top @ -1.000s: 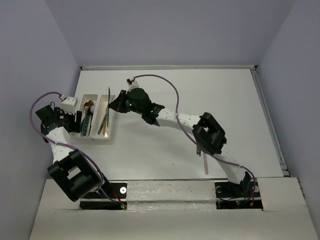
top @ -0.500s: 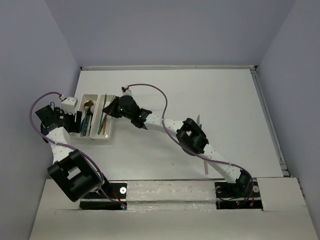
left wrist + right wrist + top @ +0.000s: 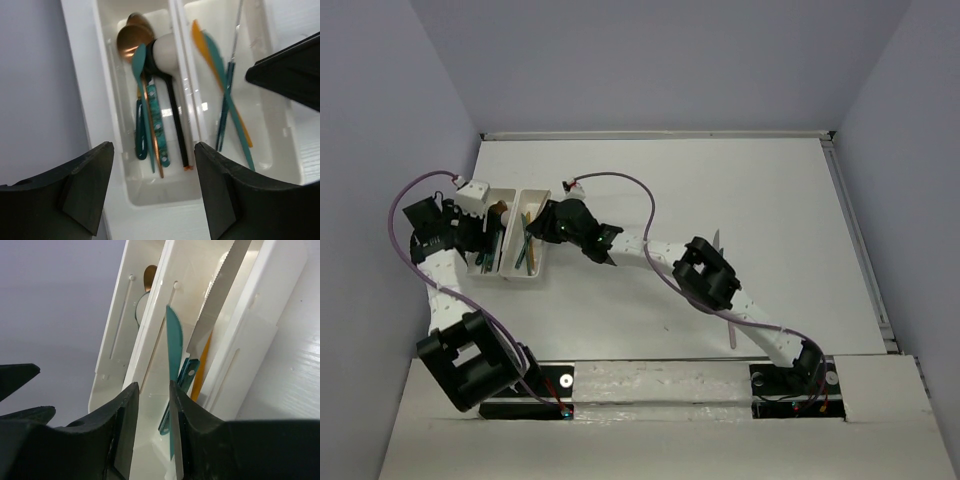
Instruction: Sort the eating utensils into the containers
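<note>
Here right claw (image 3: 153, 392) reaches far left, slightly parted above teal knife (image 3: 172, 352), empty.

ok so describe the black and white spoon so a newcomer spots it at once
Find the joined white trays at the left of the table and take the left compartment, the one full of spoons. There, it is the spoon with a round white bowl on a slim black handle; its neighbours are gold spoons and a teal spoon.
</note>
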Motion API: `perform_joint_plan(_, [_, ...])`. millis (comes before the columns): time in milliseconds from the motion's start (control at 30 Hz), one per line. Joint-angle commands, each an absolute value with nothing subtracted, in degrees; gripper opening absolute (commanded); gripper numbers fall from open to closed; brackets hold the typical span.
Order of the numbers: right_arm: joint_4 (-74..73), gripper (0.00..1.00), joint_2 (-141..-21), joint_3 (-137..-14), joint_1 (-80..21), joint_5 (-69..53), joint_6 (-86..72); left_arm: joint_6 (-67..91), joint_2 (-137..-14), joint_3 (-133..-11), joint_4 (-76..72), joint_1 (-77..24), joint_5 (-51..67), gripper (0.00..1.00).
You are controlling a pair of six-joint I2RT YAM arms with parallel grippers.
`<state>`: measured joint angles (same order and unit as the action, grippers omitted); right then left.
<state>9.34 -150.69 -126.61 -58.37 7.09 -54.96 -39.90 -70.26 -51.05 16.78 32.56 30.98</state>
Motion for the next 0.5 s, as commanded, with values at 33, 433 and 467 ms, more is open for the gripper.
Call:
perform_joint_plan(33, [12.0, 0.40, -140.9, -122.0, -59.0, 10.2, -49.3, -36.6, -67.9, -52.9, 16.5, 24.7, 29.5, 0.77])
perform_joint_plan(433, [12.3, 0.40, -116.4, -97.8, -55.0, 14.6, -39.3, -29.8, -76.6, -55.8, 11.5, 9.5, 19.4, 0.77])
perform_joint_plan(467, [12.2, 0.40, -114.7, -93.1, -54.4, 14.2, -39.5, -29.4, -78.1, -56.2, 10.6, 9.0, 18.6, 0.77])
